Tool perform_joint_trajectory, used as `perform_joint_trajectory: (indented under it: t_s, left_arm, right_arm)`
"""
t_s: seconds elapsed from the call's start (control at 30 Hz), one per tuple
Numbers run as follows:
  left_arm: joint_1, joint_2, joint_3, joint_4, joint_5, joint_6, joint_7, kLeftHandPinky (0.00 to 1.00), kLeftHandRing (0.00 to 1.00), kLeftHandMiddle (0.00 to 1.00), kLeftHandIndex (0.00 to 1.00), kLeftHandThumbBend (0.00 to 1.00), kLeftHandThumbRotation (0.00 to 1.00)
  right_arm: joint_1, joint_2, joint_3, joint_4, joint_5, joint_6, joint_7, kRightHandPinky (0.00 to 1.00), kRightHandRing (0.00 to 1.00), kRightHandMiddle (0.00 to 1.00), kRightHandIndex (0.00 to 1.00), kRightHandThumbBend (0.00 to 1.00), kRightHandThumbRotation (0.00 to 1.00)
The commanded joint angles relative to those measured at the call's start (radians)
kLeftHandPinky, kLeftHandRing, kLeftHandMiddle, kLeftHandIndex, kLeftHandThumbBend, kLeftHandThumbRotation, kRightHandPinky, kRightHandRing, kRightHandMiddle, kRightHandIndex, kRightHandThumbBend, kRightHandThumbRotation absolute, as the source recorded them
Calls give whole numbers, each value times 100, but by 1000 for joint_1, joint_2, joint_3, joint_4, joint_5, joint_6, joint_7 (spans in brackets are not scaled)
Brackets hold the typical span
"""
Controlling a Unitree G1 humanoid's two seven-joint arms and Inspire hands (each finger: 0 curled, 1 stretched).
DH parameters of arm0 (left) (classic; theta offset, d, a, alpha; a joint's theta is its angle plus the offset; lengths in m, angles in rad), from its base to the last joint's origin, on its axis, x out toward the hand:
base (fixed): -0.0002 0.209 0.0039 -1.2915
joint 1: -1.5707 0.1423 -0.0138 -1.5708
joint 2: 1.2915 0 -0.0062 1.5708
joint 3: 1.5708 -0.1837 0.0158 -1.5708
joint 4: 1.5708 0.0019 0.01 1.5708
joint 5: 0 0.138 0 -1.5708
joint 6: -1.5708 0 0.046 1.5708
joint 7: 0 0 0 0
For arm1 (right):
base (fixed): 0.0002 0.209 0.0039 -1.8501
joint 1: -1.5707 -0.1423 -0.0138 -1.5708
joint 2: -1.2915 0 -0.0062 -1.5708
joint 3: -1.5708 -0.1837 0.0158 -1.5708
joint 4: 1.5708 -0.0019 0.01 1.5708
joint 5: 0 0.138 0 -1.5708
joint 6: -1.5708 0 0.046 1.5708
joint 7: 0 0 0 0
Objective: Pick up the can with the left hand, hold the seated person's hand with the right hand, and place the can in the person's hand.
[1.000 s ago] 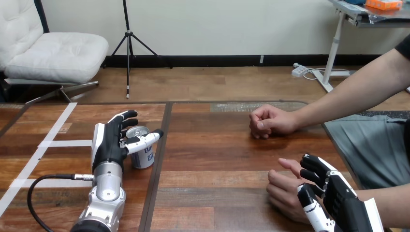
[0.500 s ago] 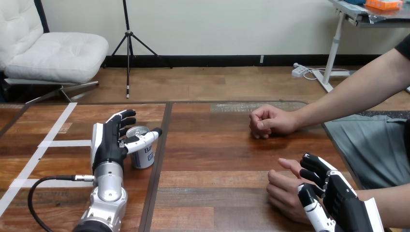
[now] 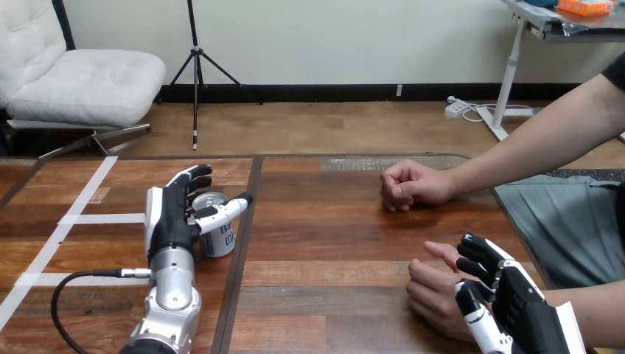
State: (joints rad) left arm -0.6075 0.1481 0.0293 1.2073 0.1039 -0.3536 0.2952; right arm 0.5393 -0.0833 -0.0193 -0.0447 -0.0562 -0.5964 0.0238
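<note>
- The wooden surface [image 3: 332,243] spans the view, with a dark seam running up it just right of the can. White tape strips [image 3: 81,199] cross its left part.
- The robot's left arm [image 3: 171,295] comes up from the bottom edge at the left, its silver forearm lying over the surface.
- The right hand [image 3: 527,310] sits at the lower right corner. Its fingers [image 3: 477,262] and thumb are open, and it hovers by the person's hand without gripping it.
- The left hand [image 3: 166,217] is at the can. Its fingers [image 3: 193,179] bend round the can's far side and its thumb [image 3: 221,214] lies across the near side, not yet closed on the can between them.
- The person's hand at the lower right [image 3: 431,295] rests on the surface, loosely cupped, clear of the right hand.
- The person's other hand [image 3: 409,184] is a fist resting on the surface farther back, well apart from both robot hands.
- The can [image 3: 219,240] stands upright on the surface at the left, just left of the seam, silver top facing up. What it holds cannot be told.
- A black cable [image 3: 74,284] loops on the surface beside the left forearm.
</note>
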Motion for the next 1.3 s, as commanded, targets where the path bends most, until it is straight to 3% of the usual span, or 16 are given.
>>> perform_joint_trajectory:
  t_s: [0.0, 0.6, 1.27]
  left_arm:
    - [-26, -7, 12, -6, -2, -37, 7, 74, 79, 80, 78, 67, 0]
    - [-10, -22, 9, -4, 8, -44, 22, 72, 79, 80, 77, 67, 0]
    - [37, -36, -1, -6, 35, -155, 80, 69, 76, 78, 75, 67, 0]
  right_arm:
    - [-49, -8, 0, -32, 18, -5, 15, 77, 83, 85, 83, 53, 61]
    - [-42, -4, -9, -47, 1, 6, 7, 76, 82, 85, 83, 55, 61]
    - [-45, -9, -13, -56, -4, 13, 9, 77, 82, 84, 83, 54, 61]
